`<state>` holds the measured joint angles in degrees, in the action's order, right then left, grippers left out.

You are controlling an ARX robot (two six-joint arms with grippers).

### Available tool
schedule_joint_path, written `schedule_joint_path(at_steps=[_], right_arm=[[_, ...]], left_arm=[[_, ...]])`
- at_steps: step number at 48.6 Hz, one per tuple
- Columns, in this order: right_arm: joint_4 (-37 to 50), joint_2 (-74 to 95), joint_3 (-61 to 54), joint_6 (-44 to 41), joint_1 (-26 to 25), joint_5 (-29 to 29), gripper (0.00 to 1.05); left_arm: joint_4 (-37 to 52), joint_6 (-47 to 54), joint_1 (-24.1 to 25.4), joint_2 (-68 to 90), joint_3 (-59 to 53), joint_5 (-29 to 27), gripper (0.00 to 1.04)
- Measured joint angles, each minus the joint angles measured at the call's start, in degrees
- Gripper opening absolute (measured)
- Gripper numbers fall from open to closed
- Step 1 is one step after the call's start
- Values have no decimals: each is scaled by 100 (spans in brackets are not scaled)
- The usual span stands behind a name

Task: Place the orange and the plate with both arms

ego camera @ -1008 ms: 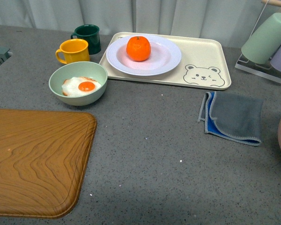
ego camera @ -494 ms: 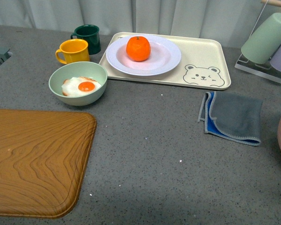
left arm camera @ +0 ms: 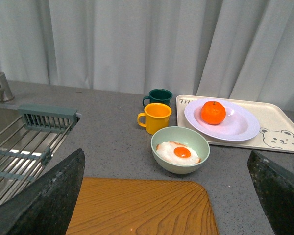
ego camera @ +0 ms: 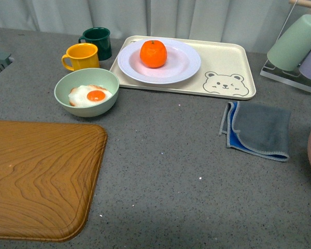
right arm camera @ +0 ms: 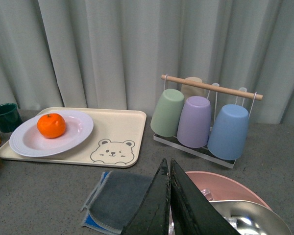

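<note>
The orange (ego camera: 153, 53) sits in the white ribbed plate (ego camera: 184, 67), which rests on the left part of the cream bear tray (ego camera: 225, 65) at the back of the counter. Both also show in the left wrist view, orange (left arm camera: 213, 112) on plate (left arm camera: 240, 125), and in the right wrist view, orange (right arm camera: 51, 125) on plate (right arm camera: 29, 142). Neither arm shows in the front view. My left gripper (left arm camera: 166, 196) is open and empty above the wooden board (left arm camera: 142, 208). My right gripper (right arm camera: 168, 176) is shut and empty, short of the grey cloth (right arm camera: 120, 198).
A pale green bowl with a fried egg (ego camera: 86, 93), a yellow mug (ego camera: 82, 56) and a dark green mug (ego camera: 97, 41) stand left of the tray. A grey-blue cloth (ego camera: 259, 129) lies right. A cup rack (right arm camera: 201, 120), a pink basin (right arm camera: 220, 188) and a sink rack (left arm camera: 19, 147) flank the counter.
</note>
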<state>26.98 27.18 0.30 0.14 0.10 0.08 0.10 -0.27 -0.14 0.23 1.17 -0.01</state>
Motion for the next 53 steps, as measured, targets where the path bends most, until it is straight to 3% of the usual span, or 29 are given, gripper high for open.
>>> schedule_joint_path(at_steps=[44,49,53], right_arm=[[-1650,-1692,0,0,0,0,1],[-2588,-2422,2,-2,0,-15,1],[-2662,-2673,4,-11,0,-15,2]], left_arm=[[0,0,0,0,0,0,98],[0,0,0,-2,0,0,98],[-2,2,0,0,0,-2,98]])
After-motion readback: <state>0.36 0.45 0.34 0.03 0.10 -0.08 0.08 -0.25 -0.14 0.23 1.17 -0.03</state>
